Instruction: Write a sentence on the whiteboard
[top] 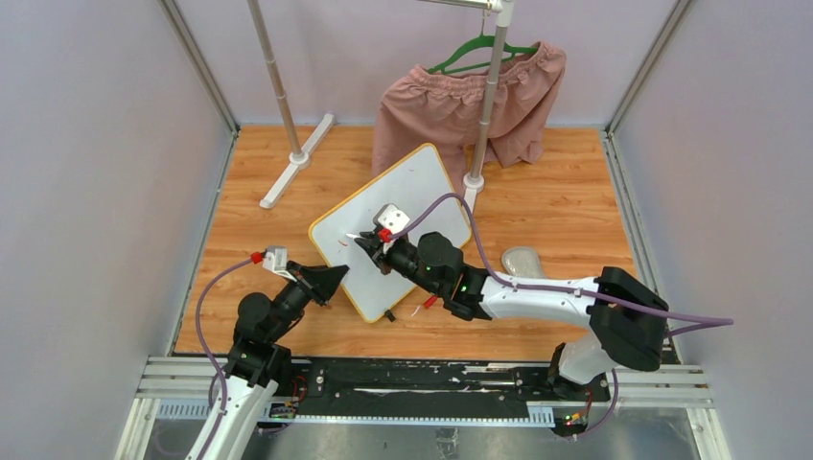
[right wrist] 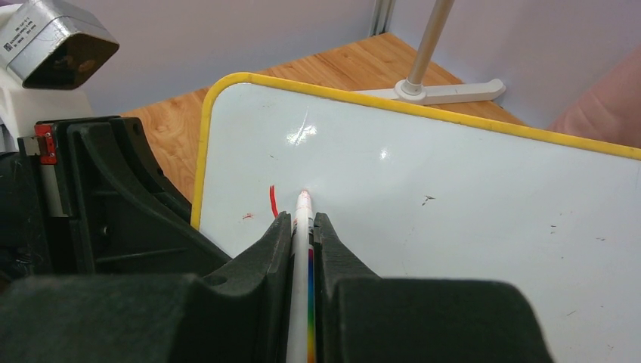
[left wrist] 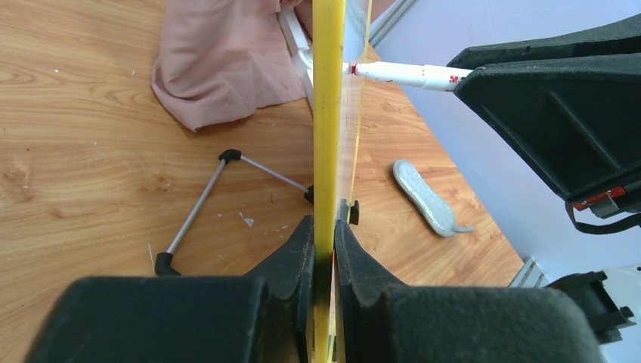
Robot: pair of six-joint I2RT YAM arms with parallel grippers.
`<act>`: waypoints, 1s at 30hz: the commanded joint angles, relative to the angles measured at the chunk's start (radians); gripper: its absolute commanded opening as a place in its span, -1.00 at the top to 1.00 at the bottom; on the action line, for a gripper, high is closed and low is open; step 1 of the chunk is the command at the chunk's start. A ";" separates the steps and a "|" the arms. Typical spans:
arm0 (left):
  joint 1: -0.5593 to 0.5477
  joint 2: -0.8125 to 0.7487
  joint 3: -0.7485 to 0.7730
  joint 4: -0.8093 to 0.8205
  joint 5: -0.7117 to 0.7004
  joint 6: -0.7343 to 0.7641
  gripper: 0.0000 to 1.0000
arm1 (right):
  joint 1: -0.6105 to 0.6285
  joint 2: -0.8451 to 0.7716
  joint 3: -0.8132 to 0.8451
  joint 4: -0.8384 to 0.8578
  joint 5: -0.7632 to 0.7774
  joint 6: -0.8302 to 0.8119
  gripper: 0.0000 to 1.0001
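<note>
We steady the whiteboard (right wrist: 453, 197), its edge pinched in the left fingers (left wrist: 291, 253), so the marker (right wrist: 302, 219) pinched in the right fingers (right wrist: 274, 238) can write.

Top view: fixed, high and behind the arm bases, tilted down and forward. Wide and distant. The bases sit at the bottom edge, the table (top: 249, 220) spans the middle, and the whiteboard (top: 422, 182) is near centre.

Left wrist view: very close, sighting along the left gripper (left wrist: 323, 227) at bottom centre. It meets the whiteboard edge-on, as a yellow vertical strip at mid-frame. The marker (left wrist: 401, 73) is at upper right.

Right wrist view: very close, sighting along the right gripper (right wrist: 302, 218) at bottom centre, facing the board's white face.

Shared: the whiteboard shows in all three views, the marker in both wrist views. Each wrist view catches the other gripper, the left one at the left frame edge and the right one at the right.
</note>
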 commanded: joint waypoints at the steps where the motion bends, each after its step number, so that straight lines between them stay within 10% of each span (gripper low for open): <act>1: 0.008 -0.067 -0.035 -0.112 -0.034 0.070 1.00 | -0.009 0.001 0.007 0.008 -0.018 0.027 1.00; 30: 0.007 -0.067 -0.035 -0.110 -0.025 0.069 1.00 | 0.018 -0.031 -0.050 0.002 -0.030 0.058 1.00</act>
